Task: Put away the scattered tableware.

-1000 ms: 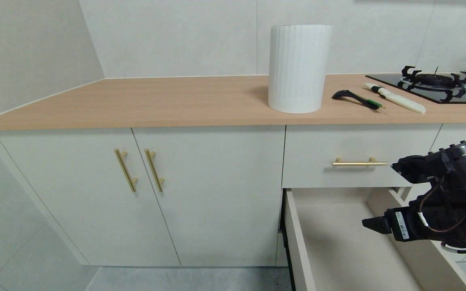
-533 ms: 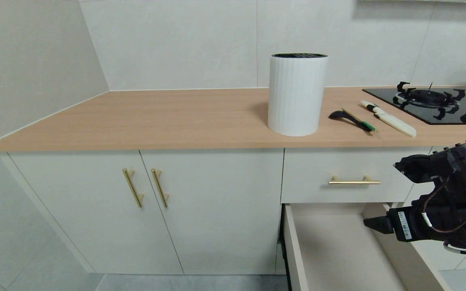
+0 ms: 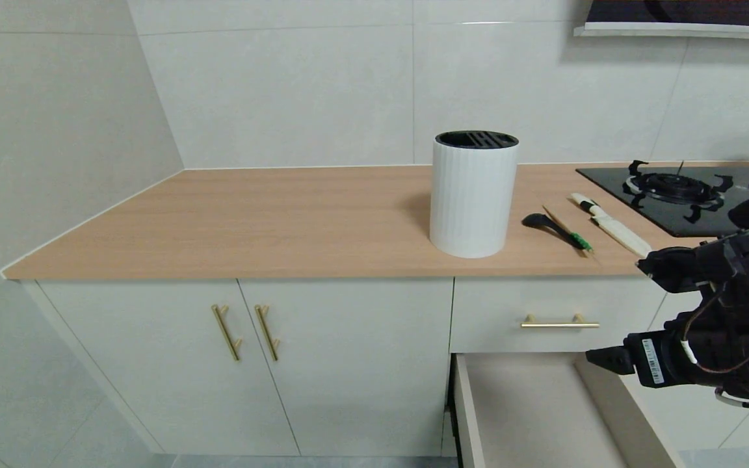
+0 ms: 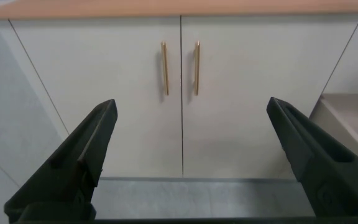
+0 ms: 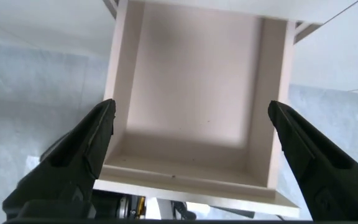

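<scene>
Kitchen: wood countertop (image 3: 270,221), gas hob (image 3: 670,195), cabinets (image 3: 251,364).

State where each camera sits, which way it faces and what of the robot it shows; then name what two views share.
Head view: on the head, facing forward and down at the wooden countertop and white ribbed cylindrical holder; shows the right pincer.
Left wrist view: on that wrist, facing the pale cabinet doors; open left pincer.
Right wrist view: on that wrist, looking down into the open pale drawer; open right pincer.
Shared: that drawer, in head and right wrist views.
</scene>
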